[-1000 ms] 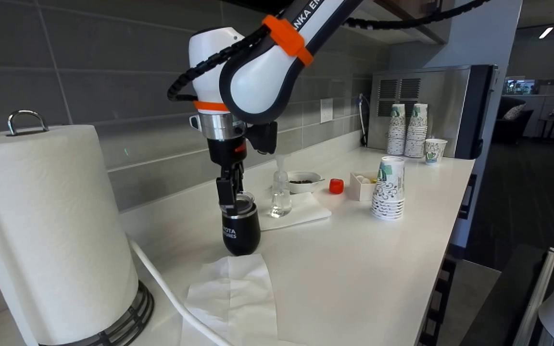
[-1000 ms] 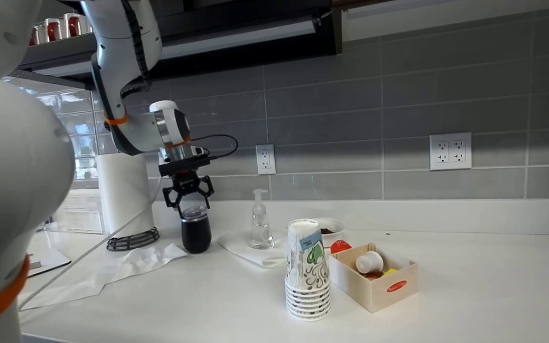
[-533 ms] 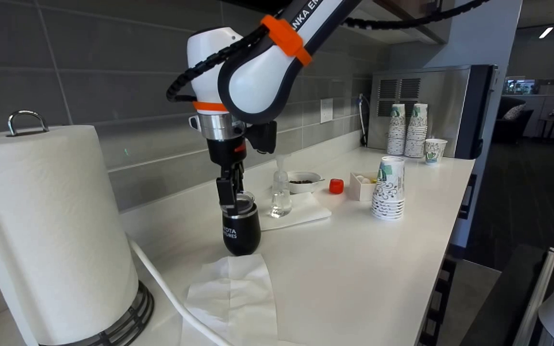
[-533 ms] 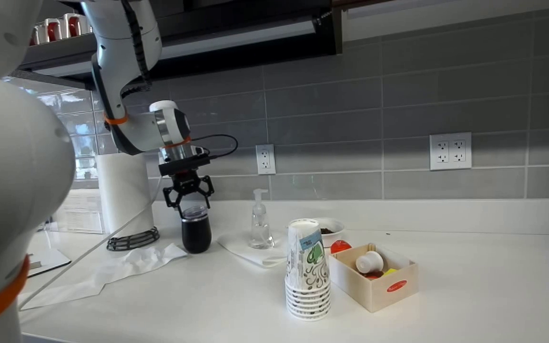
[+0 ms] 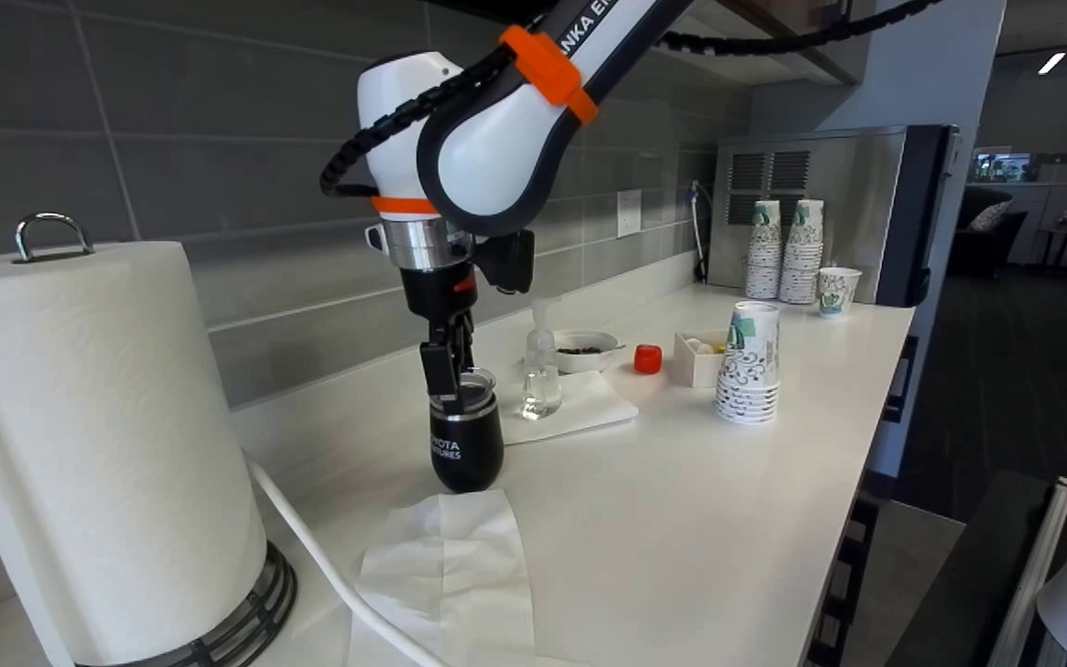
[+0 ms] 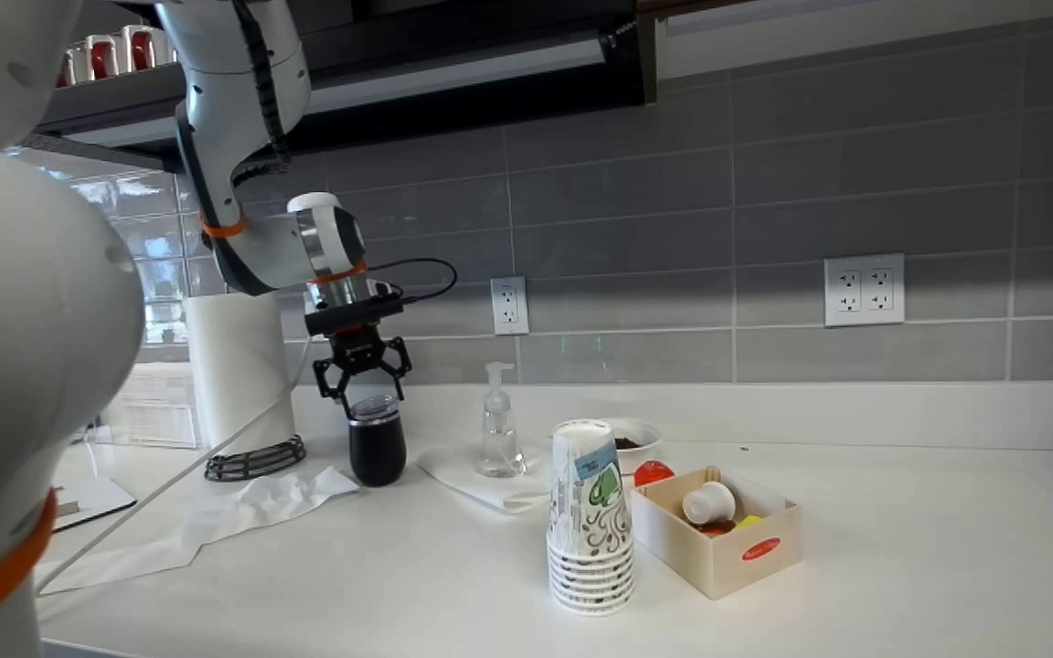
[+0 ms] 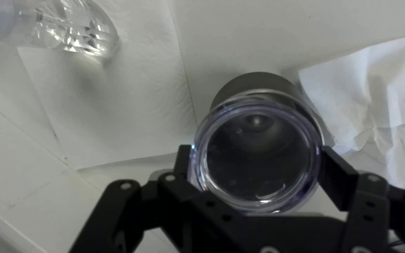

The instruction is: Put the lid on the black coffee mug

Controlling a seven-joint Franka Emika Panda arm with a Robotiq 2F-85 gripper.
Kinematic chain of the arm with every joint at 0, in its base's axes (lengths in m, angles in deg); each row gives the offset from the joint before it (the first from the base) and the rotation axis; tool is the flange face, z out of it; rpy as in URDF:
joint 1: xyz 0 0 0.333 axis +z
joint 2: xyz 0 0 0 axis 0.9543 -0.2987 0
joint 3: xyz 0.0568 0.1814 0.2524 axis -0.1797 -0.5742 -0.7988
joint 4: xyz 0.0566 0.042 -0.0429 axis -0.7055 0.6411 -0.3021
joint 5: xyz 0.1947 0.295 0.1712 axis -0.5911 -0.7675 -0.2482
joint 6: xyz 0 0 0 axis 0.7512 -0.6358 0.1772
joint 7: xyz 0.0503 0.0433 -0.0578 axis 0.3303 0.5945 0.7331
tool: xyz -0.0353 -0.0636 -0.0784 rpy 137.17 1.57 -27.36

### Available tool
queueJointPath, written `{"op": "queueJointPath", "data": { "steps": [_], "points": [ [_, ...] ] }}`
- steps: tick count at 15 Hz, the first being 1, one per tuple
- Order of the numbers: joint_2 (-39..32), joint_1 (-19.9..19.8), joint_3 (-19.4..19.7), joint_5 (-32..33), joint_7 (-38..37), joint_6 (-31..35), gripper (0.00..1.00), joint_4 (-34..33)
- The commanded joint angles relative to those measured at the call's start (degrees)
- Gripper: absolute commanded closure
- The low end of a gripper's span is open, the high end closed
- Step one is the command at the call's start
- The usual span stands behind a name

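Gripper (image 7: 255, 164) parted just lid-wide, holding the clear round lid (image 6: 374, 408) from both sides — it's at the mouth of the upright blk tumbler mug (image 6: 377, 453), can't tell if fully seated. In an exterior view: pump btl (image 6: 500, 440) right of mug, paper-towel roll (image 6: 236, 366) left, paper-cup stack (image 6: 590, 516) nearer + right.

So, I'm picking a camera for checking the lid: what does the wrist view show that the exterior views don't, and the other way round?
Only the wrist view looks nearly straight down through the see-through lid into the dark inside of the black mug.

Only the exterior views show the mug's upright profile down to its base, plus the paper-towel roll, paper cups, wooden box and white bowl.

Both show the claw holding the lid, the clear bottle and crumpled paper towel; neither settles whether the lid is seated.
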State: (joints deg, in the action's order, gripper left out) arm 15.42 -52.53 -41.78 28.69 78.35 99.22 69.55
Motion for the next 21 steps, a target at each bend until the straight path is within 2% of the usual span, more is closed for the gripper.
{"op": "queueJointPath", "data": {
  "steps": [1,21],
  "points": [
    [-1.15,0.4,0.08,0.61,-0.56,-3.38,0.38,-2.4],
    [-1.91,-0.52,-0.7,-2.06,0.23,-4.41,0.38,-3.49]
  ]
}}
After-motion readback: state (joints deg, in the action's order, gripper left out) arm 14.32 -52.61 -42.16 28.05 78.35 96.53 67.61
